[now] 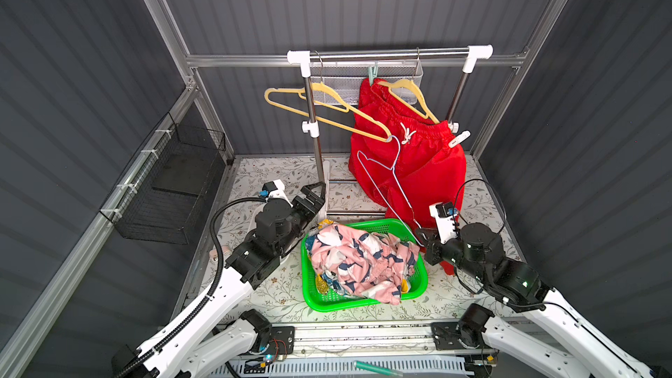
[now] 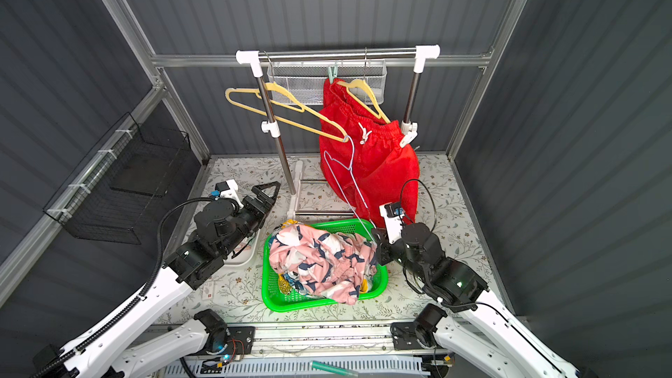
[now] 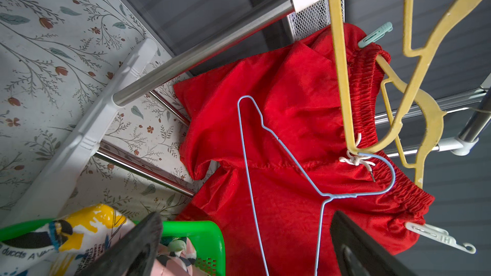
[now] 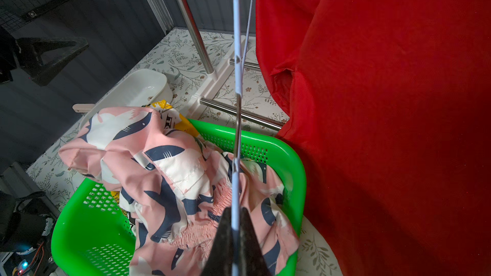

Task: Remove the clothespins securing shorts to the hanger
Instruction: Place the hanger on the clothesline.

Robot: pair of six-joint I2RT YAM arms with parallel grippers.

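- Grey ribbed walls enclose a floral-print tabletop (image 1: 276, 296) on which a steel clothes rack (image 1: 389, 53) stands.
- The red shorts (image 1: 418, 161) hang from a tilted yellow hanger (image 1: 411, 94) on the rail.
- A mint clothespin (image 3: 376, 35) grips the upper end of their waistband, and a white clothespin (image 3: 438, 237) grips the lower end.
- An empty yellow hanger (image 3: 342, 75) juts from the rail, with a blue wire hanger (image 3: 342, 195) hooked on its tip.
- The right gripper (image 4: 235, 224) is clamped on the wire hanger's lower end, above the green basket (image 4: 292, 152).
- The pink shark-print shorts (image 1: 363, 260) lie heaped in the basket over the white yellow-blue print shorts (image 3: 87, 224).
- The left gripper (image 1: 317, 193), its jaws spread wide and holding nothing, hovers beside the rack's post.
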